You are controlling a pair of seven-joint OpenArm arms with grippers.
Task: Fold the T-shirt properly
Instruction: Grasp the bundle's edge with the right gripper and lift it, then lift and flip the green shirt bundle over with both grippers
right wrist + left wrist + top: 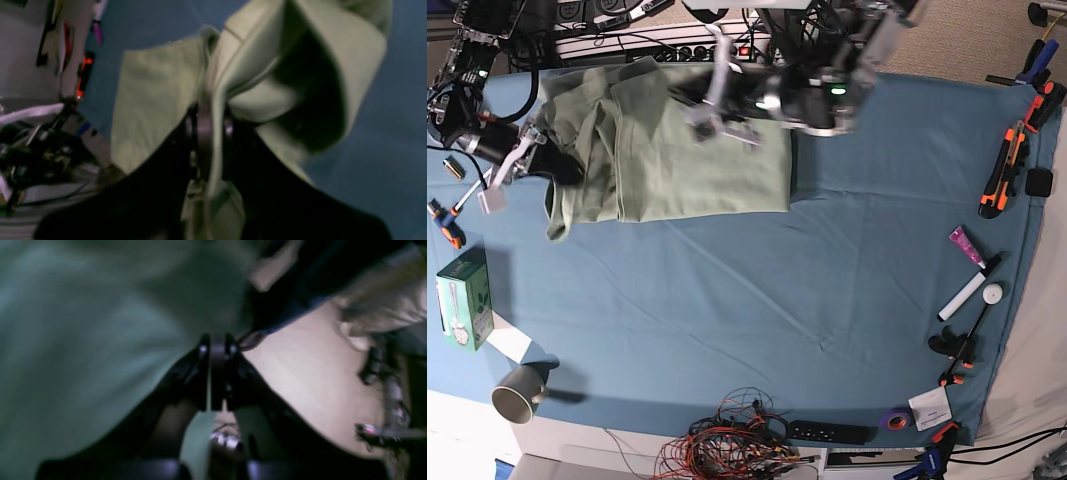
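The pale green T-shirt lies bunched at the back left of the blue table cloth, its left part gathered in folds. In the base view my right gripper is at the shirt's left edge. In the right wrist view the right gripper is shut on a fold of the T-shirt, which hangs over it. My left gripper is blurred over the shirt's back edge. In the left wrist view the left gripper is shut, with a thin strip of green T-shirt running between its fingers.
A green box and a grey cup sit at the front left. A cable tangle and a black remote lie along the front edge. An orange knife, a pink tube and a marker lie at the right.
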